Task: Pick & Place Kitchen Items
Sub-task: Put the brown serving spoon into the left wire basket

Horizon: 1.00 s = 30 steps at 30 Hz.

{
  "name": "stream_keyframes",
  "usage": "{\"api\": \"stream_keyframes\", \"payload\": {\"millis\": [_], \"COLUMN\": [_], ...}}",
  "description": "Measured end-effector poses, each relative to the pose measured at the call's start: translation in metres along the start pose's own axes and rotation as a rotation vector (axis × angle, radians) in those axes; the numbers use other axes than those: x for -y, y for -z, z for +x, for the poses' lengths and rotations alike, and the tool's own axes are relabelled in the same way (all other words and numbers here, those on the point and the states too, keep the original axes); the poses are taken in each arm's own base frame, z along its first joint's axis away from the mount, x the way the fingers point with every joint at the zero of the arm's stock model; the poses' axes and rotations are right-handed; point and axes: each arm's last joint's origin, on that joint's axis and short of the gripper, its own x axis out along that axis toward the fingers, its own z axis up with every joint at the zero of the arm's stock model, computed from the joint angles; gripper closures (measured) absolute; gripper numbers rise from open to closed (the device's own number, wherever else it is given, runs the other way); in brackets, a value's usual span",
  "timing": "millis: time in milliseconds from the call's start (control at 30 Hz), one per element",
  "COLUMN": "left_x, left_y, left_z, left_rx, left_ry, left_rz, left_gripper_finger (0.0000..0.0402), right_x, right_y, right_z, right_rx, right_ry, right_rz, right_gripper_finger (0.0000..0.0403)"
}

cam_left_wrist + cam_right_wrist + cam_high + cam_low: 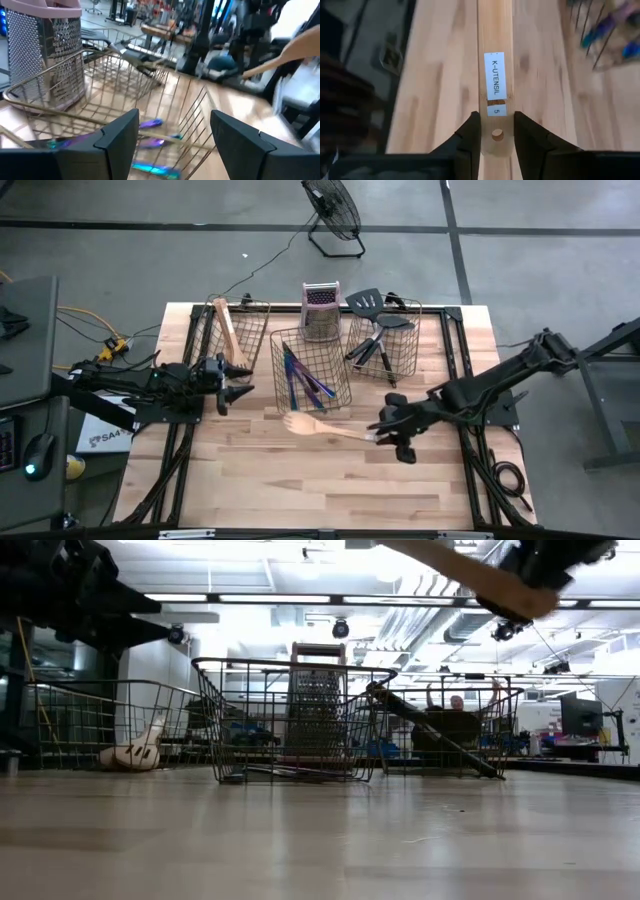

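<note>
Wooden fork (325, 427) hangs above the surface (330, 480), its handle end clamped in the right pincer (386, 436). Left pincer (237, 383), at nine o'clock beside the middle basket (312, 370), gapes wide and holds nothing.

Right tool (497, 134) clamped, raised, left tool (172, 135) spread wide

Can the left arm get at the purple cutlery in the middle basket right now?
Probably yes: the left gripper is open and empty beside the middle basket, whose top is open above the purple cutlery.
</note>
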Motion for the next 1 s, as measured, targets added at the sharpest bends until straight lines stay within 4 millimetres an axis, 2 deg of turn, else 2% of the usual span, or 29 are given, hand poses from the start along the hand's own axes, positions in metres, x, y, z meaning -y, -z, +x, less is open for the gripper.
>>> {"api": "stream_keyframes", "payload": {"millis": [200,633,800,1000], "left_x": [0.003,0.004,0.010,0.020], "left_y": [-0.010,-0.021,-0.026,-0.035], "left_z": [0.000,-0.001,0.005,0.025], "left_rx": [0.095,0.217,0.234,0.249], "left_ry": [0.036,0.038,0.132,0.152], "left_rz": [-0.222,-0.457,-0.460,-0.412], "left_gripper_finger": [0.0158,0.0158,0.0158,0.0158], "right_x": [0.000,0.010,0.018,0.029], "right_y": [-0.015,-0.051,-0.060,-0.069], "right_z": [-0.011,-0.022,-0.025,-0.027], "right_rx": [0.172,0.509,0.586,0.646], "right_ry": [-0.004,-0.026,-0.016,0.010], "right_rz": [0.024,0.064,0.071,0.087], "right_gripper_finger": [0.0321,0.0321,0.0321,0.0321]}}
